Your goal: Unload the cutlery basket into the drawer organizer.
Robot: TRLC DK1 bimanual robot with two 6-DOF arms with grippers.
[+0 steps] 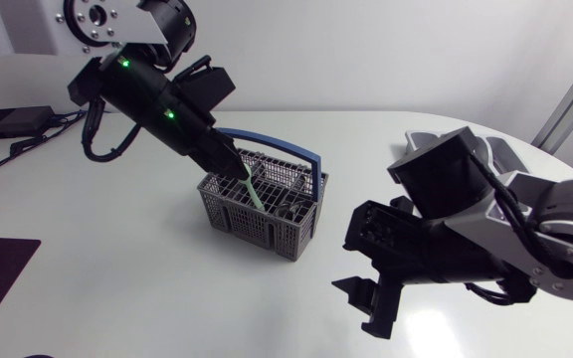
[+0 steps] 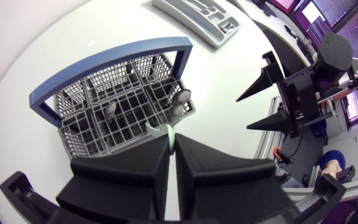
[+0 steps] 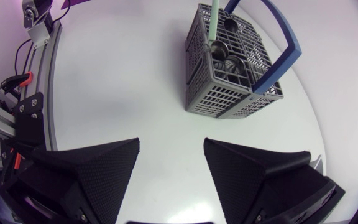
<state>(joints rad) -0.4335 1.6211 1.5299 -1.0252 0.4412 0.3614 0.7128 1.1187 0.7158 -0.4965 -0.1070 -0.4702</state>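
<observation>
Several spoons [image 2: 180, 98] sit in the basket [image 1: 235, 213], just ahead of the left hand [image 2: 171, 148], which is pinched tight on a green handle [image 1: 251, 191] standing there. The right hand [image 3: 170, 149] hangs wide open, empty, well apart. Unloading looks barely begun.

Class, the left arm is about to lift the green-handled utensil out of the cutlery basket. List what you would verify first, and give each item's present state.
1. Left end effector shut on the green-handled utensil: ok.
2. Cutlery basket upright on the table: ok.
3. Right end effector open, apart from the basket: ok.
4. Blue basket handle out of the lift path: cannot tell.
5. Drawer organizer has a free slot: cannot tell, only part of it shows.
</observation>
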